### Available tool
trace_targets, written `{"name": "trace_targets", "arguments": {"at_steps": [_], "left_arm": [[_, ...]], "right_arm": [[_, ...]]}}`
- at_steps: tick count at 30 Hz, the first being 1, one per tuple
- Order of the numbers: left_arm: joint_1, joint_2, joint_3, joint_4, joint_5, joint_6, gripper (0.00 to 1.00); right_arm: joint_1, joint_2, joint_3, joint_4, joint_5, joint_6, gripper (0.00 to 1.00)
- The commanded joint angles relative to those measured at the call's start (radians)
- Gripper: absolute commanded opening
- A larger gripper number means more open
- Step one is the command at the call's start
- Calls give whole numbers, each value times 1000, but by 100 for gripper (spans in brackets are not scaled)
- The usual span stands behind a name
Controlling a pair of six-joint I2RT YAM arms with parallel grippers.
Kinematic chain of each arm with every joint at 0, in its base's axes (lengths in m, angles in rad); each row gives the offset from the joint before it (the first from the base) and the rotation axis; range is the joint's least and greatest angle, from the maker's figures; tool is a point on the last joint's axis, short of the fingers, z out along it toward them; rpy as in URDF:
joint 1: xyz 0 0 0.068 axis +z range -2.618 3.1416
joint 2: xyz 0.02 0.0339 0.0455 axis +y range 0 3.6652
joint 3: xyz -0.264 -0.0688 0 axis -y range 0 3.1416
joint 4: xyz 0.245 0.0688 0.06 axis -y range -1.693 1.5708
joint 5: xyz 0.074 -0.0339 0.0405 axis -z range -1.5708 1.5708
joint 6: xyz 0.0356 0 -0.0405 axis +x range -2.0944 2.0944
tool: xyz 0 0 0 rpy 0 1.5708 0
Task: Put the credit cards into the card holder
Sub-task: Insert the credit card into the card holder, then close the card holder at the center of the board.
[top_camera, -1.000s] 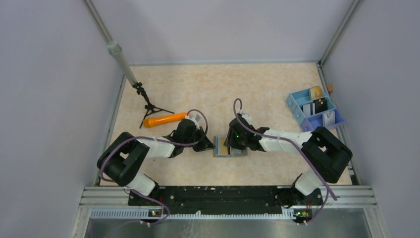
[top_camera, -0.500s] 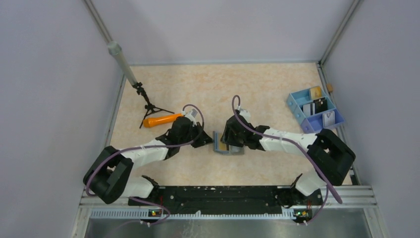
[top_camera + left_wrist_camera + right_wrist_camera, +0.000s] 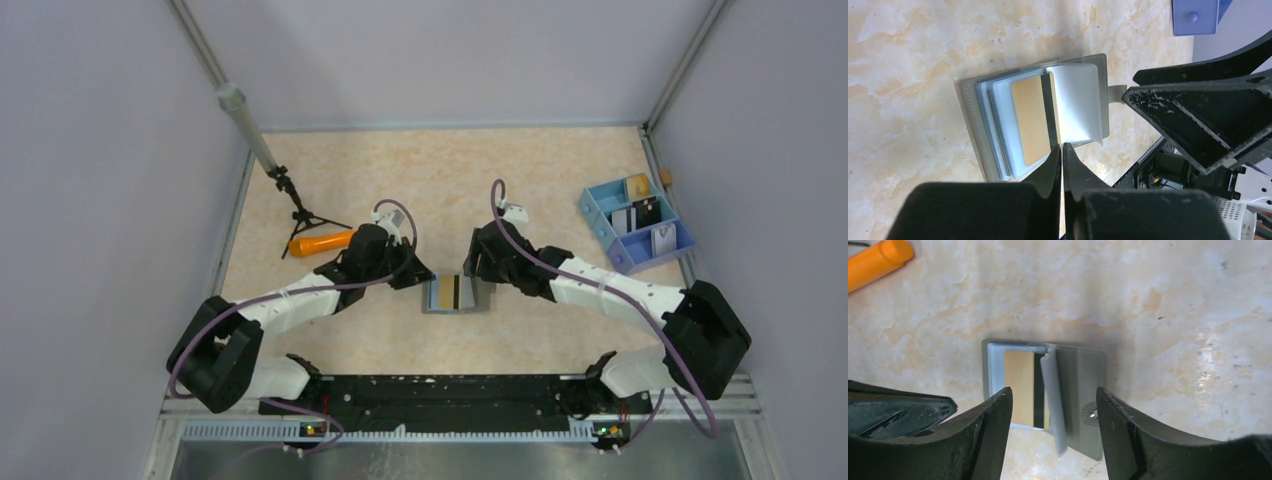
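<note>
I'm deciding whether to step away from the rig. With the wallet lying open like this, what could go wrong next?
1. A loose page of the card holder stands half-raised; with the right gripper open above it, the page may flop over the gold card.
2. The shut left gripper sits at the holder's edge; a nudge could shift the holder.

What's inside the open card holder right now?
In the card holder, a tan card with a black stripe lies among the light blue sleeves. Whether other cards sit beneath it cannot be seen.
</note>
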Motion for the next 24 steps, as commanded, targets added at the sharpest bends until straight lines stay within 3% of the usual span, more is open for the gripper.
{"name": "trace_targets", "arguments": {"at_steps": [1, 3, 8, 12, 16, 20, 24], "left_arm": [[-4, 11, 54, -26, 2, 44, 0], [-4, 15, 56, -34, -5, 50, 1], [-1, 47, 60, -54, -31, 54, 20], [5, 76, 44, -44, -30, 55, 29], [7, 124, 11, 9, -40, 57, 29], [8, 210, -9, 90, -7, 49, 25], [6, 284, -26, 173, 32, 25, 20]], "right_arm": [[-32, -48, -3, -68, 55, -63, 62], [-32, -57, -14, -74, 50, -68, 62], [-40, -49, -66, -53, 9, -50, 64], [-61, -39, -114, 4, -46, -34, 63], [-69, -43, -140, 70, -118, -21, 56], [-69, -75, -142, 121, -163, -20, 36], [-68, -115, -156, 220, -229, -39, 30]]}}
